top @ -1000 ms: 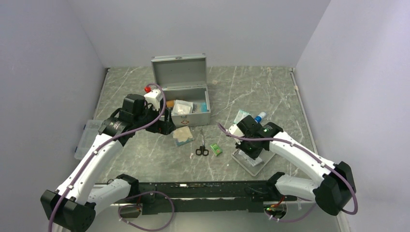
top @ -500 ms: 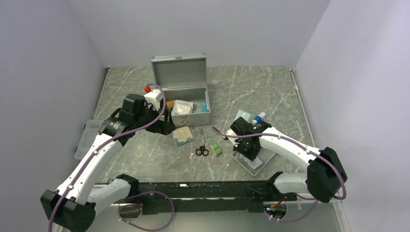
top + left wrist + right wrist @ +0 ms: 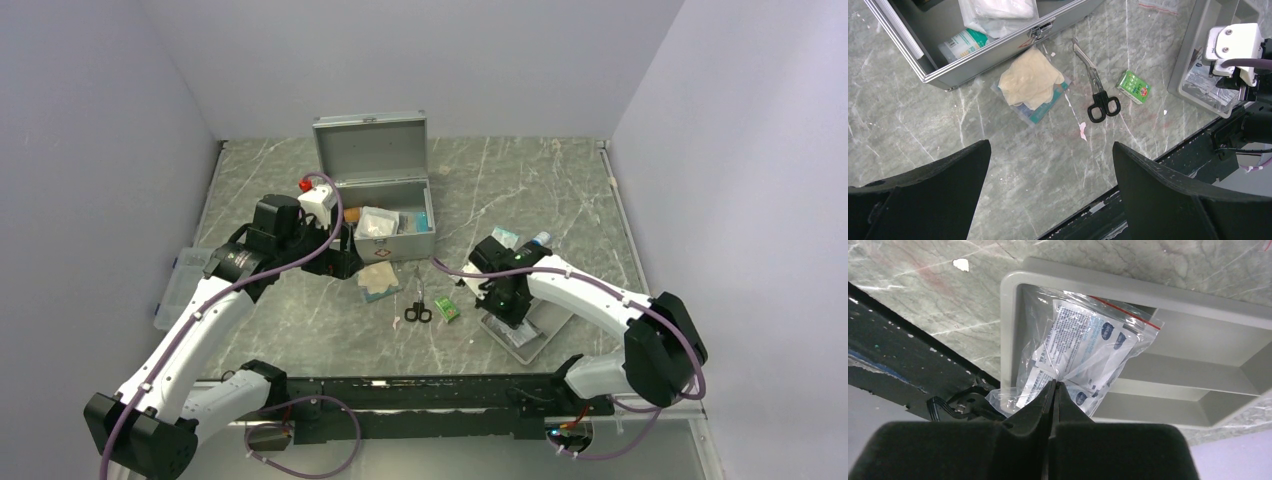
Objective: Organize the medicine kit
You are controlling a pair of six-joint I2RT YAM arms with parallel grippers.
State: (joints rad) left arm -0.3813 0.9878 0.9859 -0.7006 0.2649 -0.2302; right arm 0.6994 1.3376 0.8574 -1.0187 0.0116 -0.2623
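Fingers [image 3: 998, 445] of your right gripper [image 3: 1053, 385] are pressed together, and their tips are just above a clear zip bag [image 3: 1083, 350] full of printed sachets. That bag lies in an end compartment of the shallow grey divided tray [image 3: 1198, 315], with one corner spilling over the tray's rim. The tray sits on the marbled table [image 3: 520, 190] at the near right, just in front of your right arm's base side. Your left gripper [image 3: 1050, 150] has its fingers [image 3: 928, 195] spread wide with nothing between them, and it hangs above bare table. The medicine kit [image 3: 370, 150] stands at the far middle of the table, just beyond your left gripper. Its lid is raised upright and its latch side faces you. Inside it you can see white packets and a small carton with green print [image 3: 963, 42]. Just in front of the kit's front wall lies a clear packet of pale gloves [image 3: 1030, 82]. To the right of the gloves lie black-handled scissors [image 3: 1098, 90], blades pointing toward the kit. A small green box [image 3: 1133, 86] rests between the scissors and the tray. A clear plastic box [image 3: 180, 285] sits at the table's left edge, well apart from the kit.
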